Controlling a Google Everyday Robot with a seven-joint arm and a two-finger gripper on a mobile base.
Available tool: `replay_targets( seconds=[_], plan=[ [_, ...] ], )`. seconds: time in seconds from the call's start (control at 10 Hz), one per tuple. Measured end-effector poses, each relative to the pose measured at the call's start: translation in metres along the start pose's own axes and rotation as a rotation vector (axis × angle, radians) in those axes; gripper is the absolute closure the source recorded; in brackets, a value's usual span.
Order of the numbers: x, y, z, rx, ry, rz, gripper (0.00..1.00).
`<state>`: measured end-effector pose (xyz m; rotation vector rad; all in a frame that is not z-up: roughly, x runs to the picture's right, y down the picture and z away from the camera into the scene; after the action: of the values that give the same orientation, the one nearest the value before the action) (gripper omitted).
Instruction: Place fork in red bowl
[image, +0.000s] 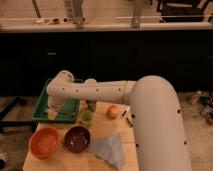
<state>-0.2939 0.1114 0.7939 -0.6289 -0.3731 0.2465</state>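
The red bowl (44, 141) is orange-red and sits at the table's front left, with nothing in it. The fork does not show; it is hidden or out of view. My white arm reaches left across the table, and the gripper (52, 113) hangs low over the green tray (42, 104), behind and slightly right of the red bowl. The gripper's tip blocks the part of the tray under it.
A dark maroon bowl (77, 138) stands right of the red bowl. A small green cup (86, 117), an orange fruit (113, 111) and a dark-tipped utensil (129, 119) lie mid-table. A grey-blue cloth (107, 150) lies at the front. The table's left edge is close.
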Motion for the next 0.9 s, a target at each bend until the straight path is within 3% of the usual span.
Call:
replay_targets(
  seconds=[0.6,0.9],
  plan=[
    [-0.026,-0.045,0.018,-0.008,0.013,-0.008,0.34],
    [-0.017,-0.052,0.032,-0.025,0.027,0.010,0.34]
  ],
)
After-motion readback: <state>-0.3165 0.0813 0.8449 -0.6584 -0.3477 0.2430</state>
